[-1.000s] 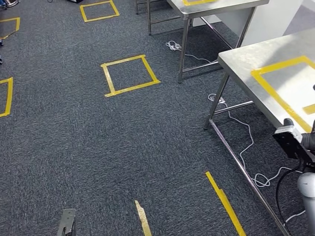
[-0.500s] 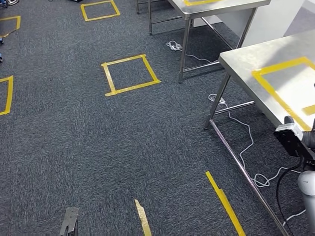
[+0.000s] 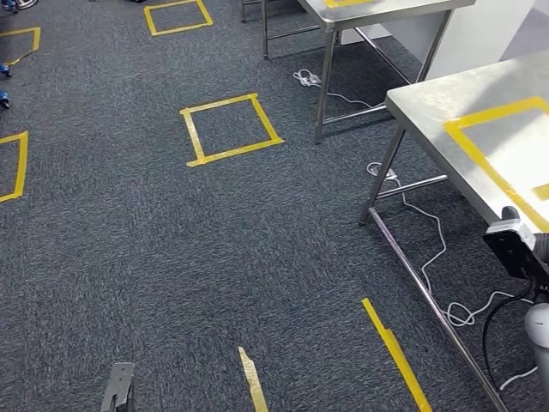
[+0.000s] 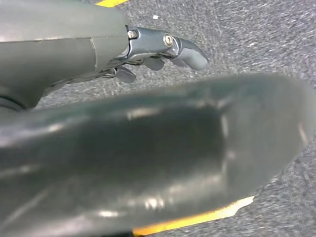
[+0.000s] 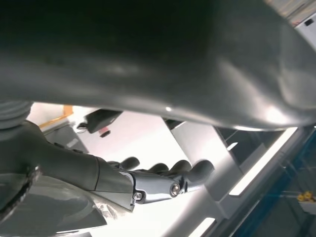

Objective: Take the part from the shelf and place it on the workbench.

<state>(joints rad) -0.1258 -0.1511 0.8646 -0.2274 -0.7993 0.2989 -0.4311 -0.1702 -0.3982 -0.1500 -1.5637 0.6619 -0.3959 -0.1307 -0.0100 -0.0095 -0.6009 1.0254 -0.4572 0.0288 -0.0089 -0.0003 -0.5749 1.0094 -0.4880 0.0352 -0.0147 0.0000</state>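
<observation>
Steel workbench (image 3: pixel 453 112) with yellow tape outline (image 3: pixel 491 163)

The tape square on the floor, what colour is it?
Yellow. The tape square shows best in the head view, on dark grey carpet.

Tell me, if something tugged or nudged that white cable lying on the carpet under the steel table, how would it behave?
The white cable lies in loose curves and loops on the carpet, so it is probably floppy and light. A nudge would likely shift one loop, not the whole run. It passes by the steel table legs, so a hard tug might snag there.
</observation>
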